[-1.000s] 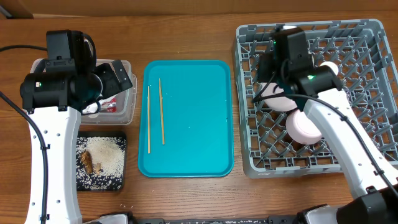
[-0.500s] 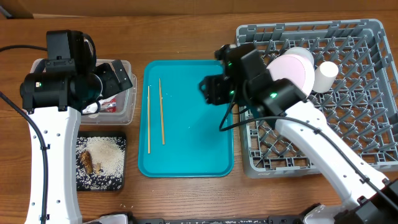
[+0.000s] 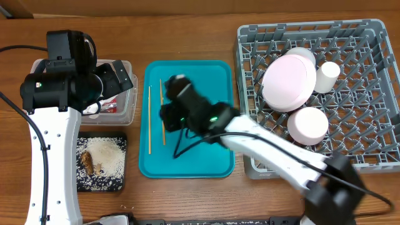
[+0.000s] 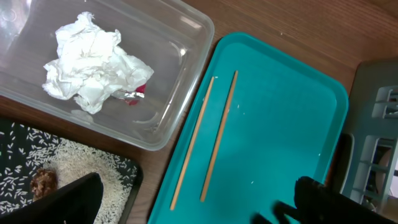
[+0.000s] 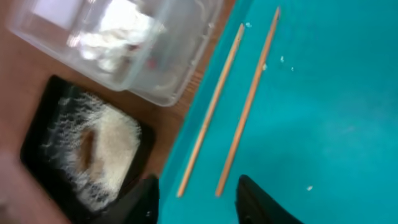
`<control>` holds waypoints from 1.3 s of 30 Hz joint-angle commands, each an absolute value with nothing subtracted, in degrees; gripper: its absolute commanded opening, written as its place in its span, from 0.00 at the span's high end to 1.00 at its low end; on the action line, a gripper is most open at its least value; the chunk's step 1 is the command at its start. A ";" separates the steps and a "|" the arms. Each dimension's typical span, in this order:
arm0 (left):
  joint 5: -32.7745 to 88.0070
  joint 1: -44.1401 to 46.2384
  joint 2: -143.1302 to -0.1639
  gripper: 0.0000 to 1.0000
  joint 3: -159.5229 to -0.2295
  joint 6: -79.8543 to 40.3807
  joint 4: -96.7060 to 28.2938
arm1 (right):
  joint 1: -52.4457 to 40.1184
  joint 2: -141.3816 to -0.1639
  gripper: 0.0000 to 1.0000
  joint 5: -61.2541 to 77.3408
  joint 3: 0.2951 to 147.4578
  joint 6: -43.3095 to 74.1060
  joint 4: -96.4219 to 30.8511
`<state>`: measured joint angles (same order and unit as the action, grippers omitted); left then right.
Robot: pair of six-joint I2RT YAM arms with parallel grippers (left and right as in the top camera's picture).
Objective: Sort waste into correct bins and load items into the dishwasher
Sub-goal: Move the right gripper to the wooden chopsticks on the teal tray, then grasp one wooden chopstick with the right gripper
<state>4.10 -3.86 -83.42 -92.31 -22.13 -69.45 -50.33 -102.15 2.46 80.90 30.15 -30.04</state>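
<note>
Nothing readable in any of these views, as far as I can tell: no text, labels, brand marks or numbers.

Overhead, the right arm (image 3: 262, 140) is a blurred smear across the large teal plastic tray (image 3: 212, 81), hiding the near left corner of the square grey plastic dish rack (image 3: 369, 150); the left arm (image 3: 56, 94) covers much of the clear rectangular plastic tub (image 3: 125, 105). The left wrist view crops the tub, the flat black rectangular tray (image 4: 132, 173) and all but the tips of the left gripper (image 4: 196, 202); the shiny red twisted wrapper (image 4: 135, 92) lies mostly under the crumpled white paper napkin (image 4: 93, 59). The right wrist view is blurred throughout.
</note>
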 commanded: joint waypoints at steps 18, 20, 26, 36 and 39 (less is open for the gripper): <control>4.05 -3.79 -83.24 0.00 -93.12 -22.50 -69.41 | -54.37 -120.60 0.73 -8.99 81.38 30.02 -17.96; 4.05 -3.79 -83.24 0.00 -93.12 -22.50 -69.41 | -54.39 -120.62 0.74 -8.99 81.38 30.02 -17.91; 4.05 -3.73 -83.24 0.00 -93.12 -22.50 -69.41 | -55.42 -122.21 0.75 -8.99 81.38 30.02 -16.58; 4.05 -3.73 -83.24 0.00 -93.12 -22.50 -69.38 | -57.80 -124.05 0.75 -15.84 81.38 28.51 -15.64; 4.05 -3.73 -83.24 0.00 -93.12 -22.50 -69.41 | -57.80 -124.05 0.75 -15.84 81.38 28.49 -15.70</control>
